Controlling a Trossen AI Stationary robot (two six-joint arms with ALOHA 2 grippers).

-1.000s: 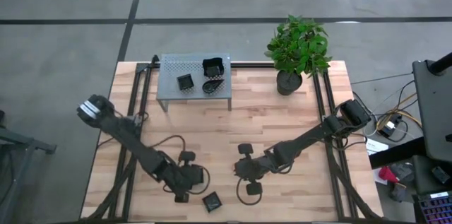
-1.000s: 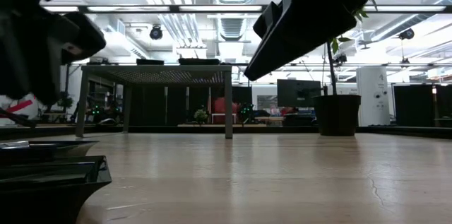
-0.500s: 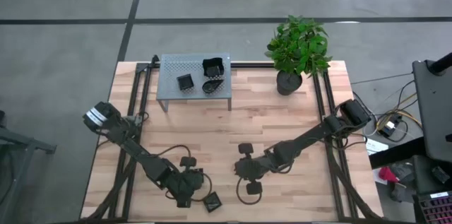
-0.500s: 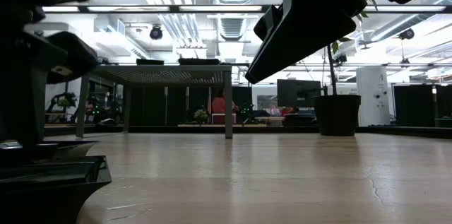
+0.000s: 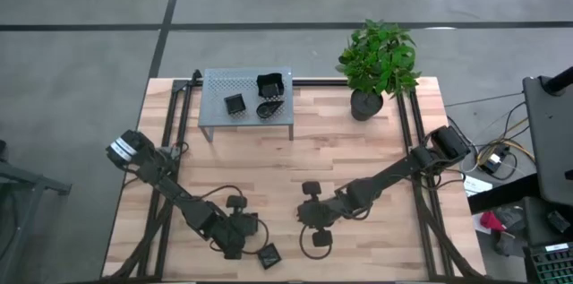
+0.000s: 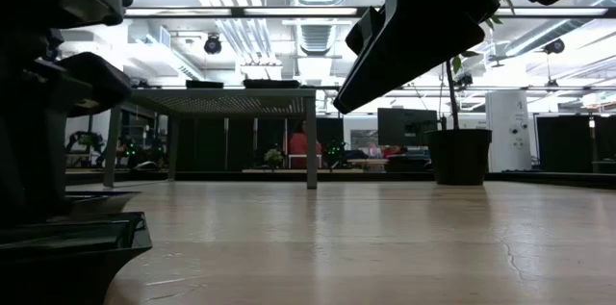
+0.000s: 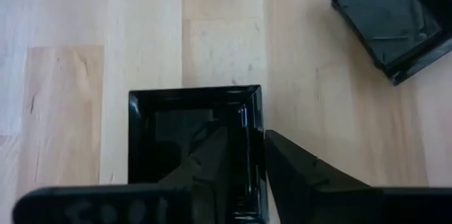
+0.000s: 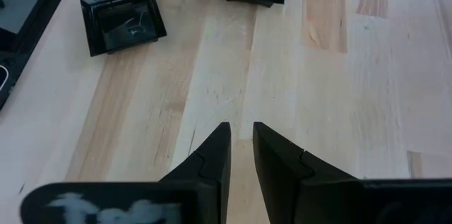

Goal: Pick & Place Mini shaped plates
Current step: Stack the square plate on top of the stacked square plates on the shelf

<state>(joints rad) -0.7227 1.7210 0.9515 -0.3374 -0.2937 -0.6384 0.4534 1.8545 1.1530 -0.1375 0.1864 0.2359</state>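
Note:
My left gripper (image 5: 240, 233) hangs low over the near-left table and is closing on a small black square plate (image 7: 191, 121). A second square plate (image 5: 269, 255) lies flat on the wood just beside it, toward the near edge, and also shows in the left wrist view (image 7: 387, 19) and the right wrist view (image 8: 123, 18). Three more dark plates rest on a grey perforated rack (image 5: 215, 87): a small square one (image 5: 235, 103), a larger square one (image 5: 270, 84) and a leaf-shaped one (image 5: 270, 109). My right gripper (image 8: 240, 143) hovers slightly open over bare wood near the table's middle (image 5: 310, 217). My left gripper is closing on one side wall of the square plate. One finger (image 7: 212, 160) is inside the dish and the other (image 7: 304, 174) is outside, coming from above and pointing down. The plate looks level, with its bottom on the wood.
A potted green plant (image 5: 376, 64) stands at the far right of the table. The rack stands on thin legs at the far left. Black frame rails run along both sides of the table (image 5: 166, 141). Bare wood lies between the rack and the arms.
My left arm has come down, so its gripper now sits lower by the two square plates. The loose plate beside it and my right arm have stayed put.

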